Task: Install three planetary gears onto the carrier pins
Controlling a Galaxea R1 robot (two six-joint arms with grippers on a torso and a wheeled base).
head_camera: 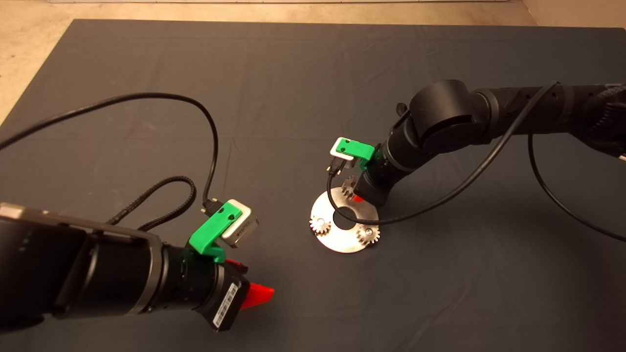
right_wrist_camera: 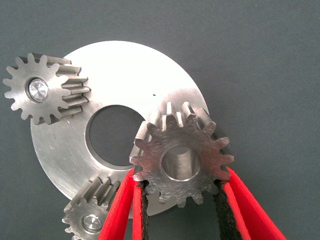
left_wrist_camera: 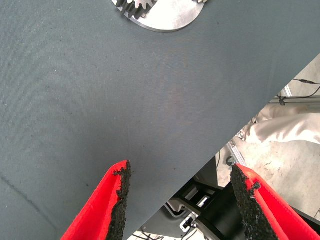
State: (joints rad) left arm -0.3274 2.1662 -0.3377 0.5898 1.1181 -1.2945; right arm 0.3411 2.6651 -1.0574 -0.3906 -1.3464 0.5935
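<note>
Over the disc, at its far edge from the robot: right end effector closed on the third planetary gear, its two red fingers pinching opposite flanks of the teeth. The gear sits level, bore facing up. A silvery surface shows inside the bore; whether that is the pin top or bare disc, cannot tell. Gear is still held a little above the disc face, not yet seated.

Two other planetary gears are already down on their carrier pins: one across the disc's centre hole from the held gear, pin end bright in its middle; the other on the disc rim just beside the left finger. In the head view these two sit on the near half of the disc.

Left end effector parked well clear of the disc, toward the near left of the mat on the counter, fingers partly open, holding nothing.

Risks, as judged:
- Bore slightly off the pin: gear rides on the pin edge and tips on release.
- Held gear tilted by uneven tooth grip: binds partway down.
- Fingers opening sideways could nudge the neighbouring gear or slide the loose disc.
</note>
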